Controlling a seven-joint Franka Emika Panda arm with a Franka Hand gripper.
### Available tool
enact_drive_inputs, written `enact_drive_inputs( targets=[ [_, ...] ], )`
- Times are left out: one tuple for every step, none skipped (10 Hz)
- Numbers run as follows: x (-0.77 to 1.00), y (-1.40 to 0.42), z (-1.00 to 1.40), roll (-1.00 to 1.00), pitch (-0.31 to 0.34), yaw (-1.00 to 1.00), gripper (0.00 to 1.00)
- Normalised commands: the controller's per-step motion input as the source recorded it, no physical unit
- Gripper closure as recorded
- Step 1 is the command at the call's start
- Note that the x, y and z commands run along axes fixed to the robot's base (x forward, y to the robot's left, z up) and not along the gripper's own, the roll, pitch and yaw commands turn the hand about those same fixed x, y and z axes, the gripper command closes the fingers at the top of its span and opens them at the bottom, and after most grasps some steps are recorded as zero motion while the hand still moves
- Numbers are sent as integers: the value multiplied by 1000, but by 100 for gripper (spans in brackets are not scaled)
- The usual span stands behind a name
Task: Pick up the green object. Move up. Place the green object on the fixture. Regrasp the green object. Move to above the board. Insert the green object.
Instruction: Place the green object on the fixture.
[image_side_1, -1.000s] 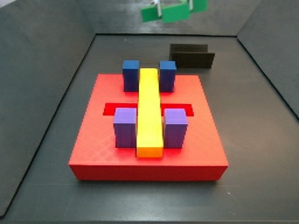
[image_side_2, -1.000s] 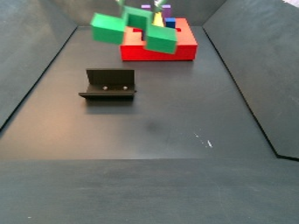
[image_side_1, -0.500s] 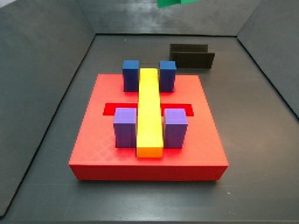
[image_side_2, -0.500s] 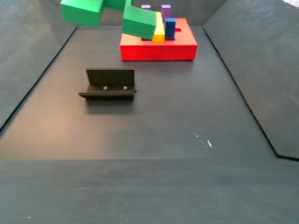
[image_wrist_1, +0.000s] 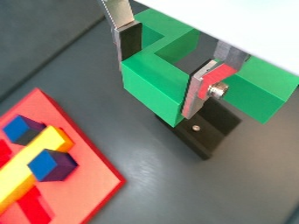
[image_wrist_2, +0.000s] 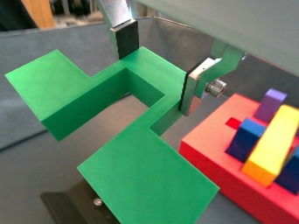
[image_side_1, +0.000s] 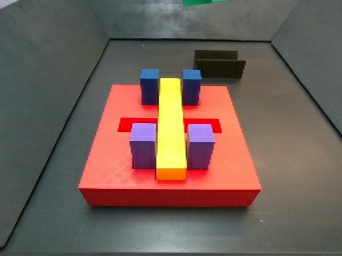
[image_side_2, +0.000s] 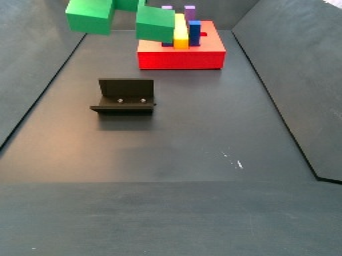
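Green object (image_wrist_1: 176, 74), clamped in the hand (image_wrist_1: 166, 66), had risen almost out of one side view, so lowering onto the fixture (image_side_2: 124, 97) seemed next.

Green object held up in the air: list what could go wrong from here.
1. The gripper holds the green object only at its narrow middle, with both wide ends overhanging; it could twist in the grip.
2. The fixture is small and low-walled, so a tilted piece might land on a wall instead of seating.
3. The board already carries blue blocks, purple blocks and a yellow bar, leaving little room for insertion.
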Motion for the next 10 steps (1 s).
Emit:
enact_drive_inputs(
  targets=[
    [703,97,57,-397,726,-89,100],
    [709,89,71,-397,717,-89,100],
    [711,94,74,-400,709,-89,100],
    [723,66,120,-426,666,-109,100],
    [720,114,271,-571,474,-174,100],
    [677,137,291,-726,363,-177,100],
    [646,134,269,-803,263,-231,100],
    [623,160,234,-851,183,-231,100],
    [600,254,151,-866,97,-180,100],
    [609,280,134,-914,0,-149,100]
  ],
)
